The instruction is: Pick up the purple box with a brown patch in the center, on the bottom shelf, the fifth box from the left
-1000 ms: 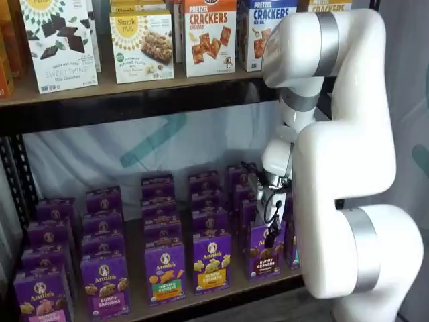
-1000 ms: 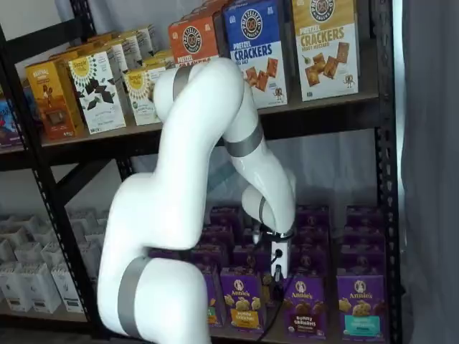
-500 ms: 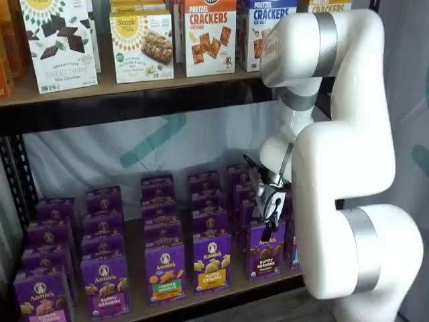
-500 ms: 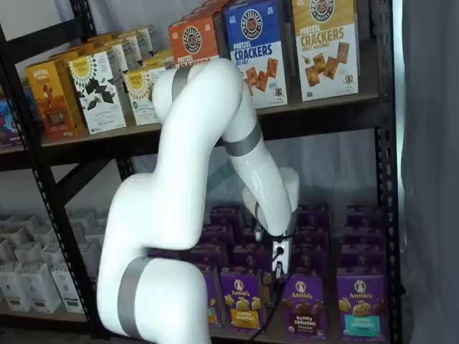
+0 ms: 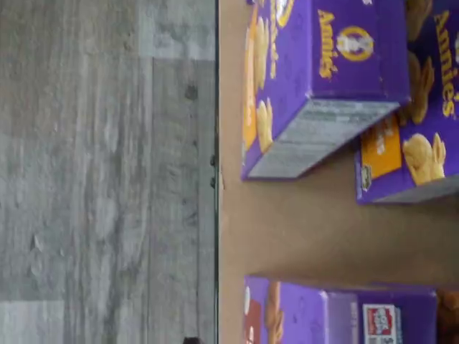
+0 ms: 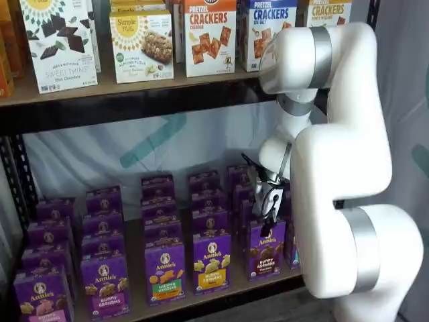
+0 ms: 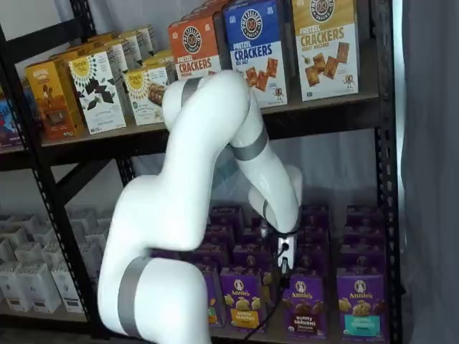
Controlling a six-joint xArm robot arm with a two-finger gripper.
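The purple box (image 6: 266,249) with brown bunny crackers on its front stands at the front of the bottom shelf (image 6: 221,290), just left of the arm's white base link. In both shelf views my gripper (image 6: 267,227) hangs right above that row, its black fingers pointing down a little over the purple box (image 7: 302,305). It holds nothing and stands open. The fingers (image 7: 282,264) show only side-on beside a black cable. The wrist view looks onto the tan bottom shelf (image 5: 287,229) and several purple cartons; no fingers show there.
Rows of purple Annie's cartons fill the shelf: a yellow-cracker one (image 6: 212,261) and a green-band one (image 6: 165,271) to the left, a teal-band one (image 7: 359,305) to the right. Cracker boxes (image 6: 210,35) line the shelf above. Grey floor (image 5: 107,172) lies past the black rail.
The arm's upper links have shifted slightly, and the gripper has moved a little sideways above the brown-patch box. The boxes have not moved.
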